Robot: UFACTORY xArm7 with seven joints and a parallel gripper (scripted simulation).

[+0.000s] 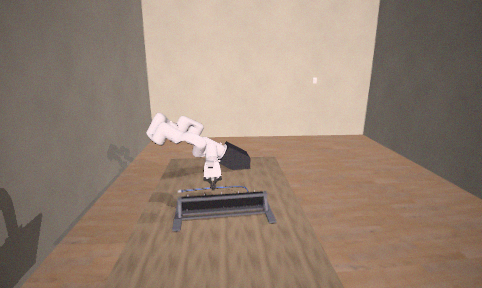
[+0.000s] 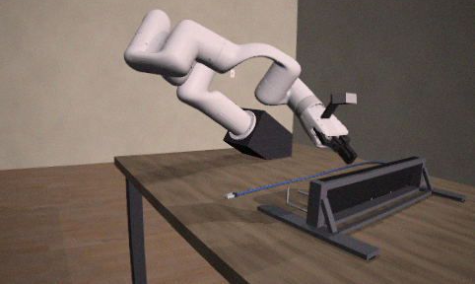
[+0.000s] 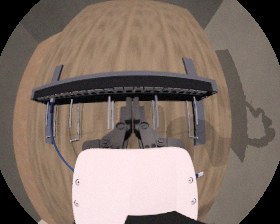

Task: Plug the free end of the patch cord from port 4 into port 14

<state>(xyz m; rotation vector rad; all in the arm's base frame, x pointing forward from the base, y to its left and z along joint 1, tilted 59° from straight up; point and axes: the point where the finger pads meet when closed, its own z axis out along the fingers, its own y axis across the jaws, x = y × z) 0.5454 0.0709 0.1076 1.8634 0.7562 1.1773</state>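
The dark patch-panel rack [image 1: 222,206] stands on the wooden table, also in the exterior view [image 2: 370,185] and the wrist view [image 3: 127,86]. A blue patch cord [image 2: 305,177] runs along the table behind the rack; its free end with a pale plug [image 2: 230,195] lies on the table, away from the rack. The cord also shows in the top view [image 1: 210,188]. My gripper [image 2: 347,154] is shut and empty, hovering a little above the cord's middle, behind the rack. It also shows in the top view [image 1: 213,182] and the wrist view [image 3: 132,123]. The port numbers are too small to read.
The arm's dark base block [image 2: 258,134] sits at the back of the table. A wire bracket [image 2: 296,198] sticks out behind the rack. The table's near edge is close to the plug in the exterior view.
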